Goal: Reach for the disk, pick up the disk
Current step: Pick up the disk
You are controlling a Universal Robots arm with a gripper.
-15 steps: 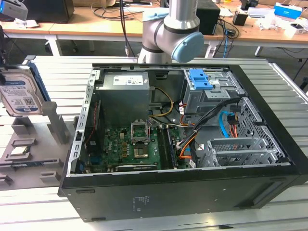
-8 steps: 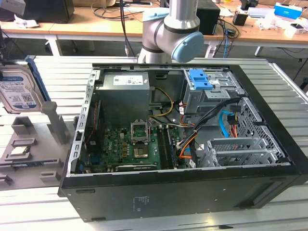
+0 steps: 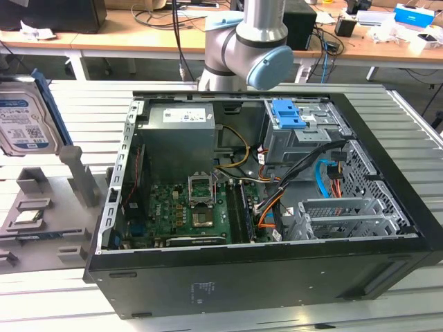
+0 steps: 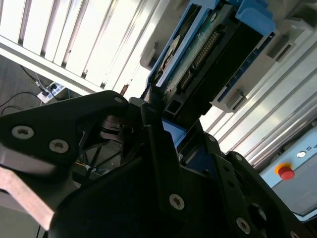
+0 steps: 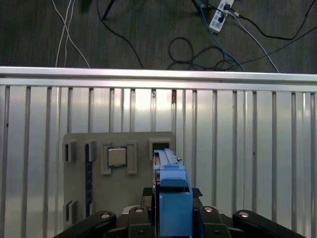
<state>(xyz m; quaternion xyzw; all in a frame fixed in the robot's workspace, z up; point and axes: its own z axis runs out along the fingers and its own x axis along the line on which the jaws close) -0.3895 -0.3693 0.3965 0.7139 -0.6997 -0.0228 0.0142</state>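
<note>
The disk [image 3: 24, 121] is a silver-grey drive with a white-and-blue label and blue side rails. It stands upright at the exterior view's far left, raised above the grey holder posts [image 3: 79, 176]. In the second wrist view my gripper [image 4: 181, 136] has its black fingers [image 4: 153, 134] closed on the disk [image 4: 208, 54], whose green circuit board and blue rail face the camera. In the first wrist view the disk's blue rail [image 5: 173, 193] sits between the fingers, above the holder's slot [image 5: 161, 146].
A grey fixture plate [image 5: 119, 188] lies on the slatted metal table [image 5: 247, 148], with a small silver chip [image 5: 117, 156] seated in it. The open computer case [image 3: 415, 228] with its blue latch [image 3: 287, 114] stands to the exterior view's right. Cables and a power strip [image 5: 218, 17] lie on the floor.
</note>
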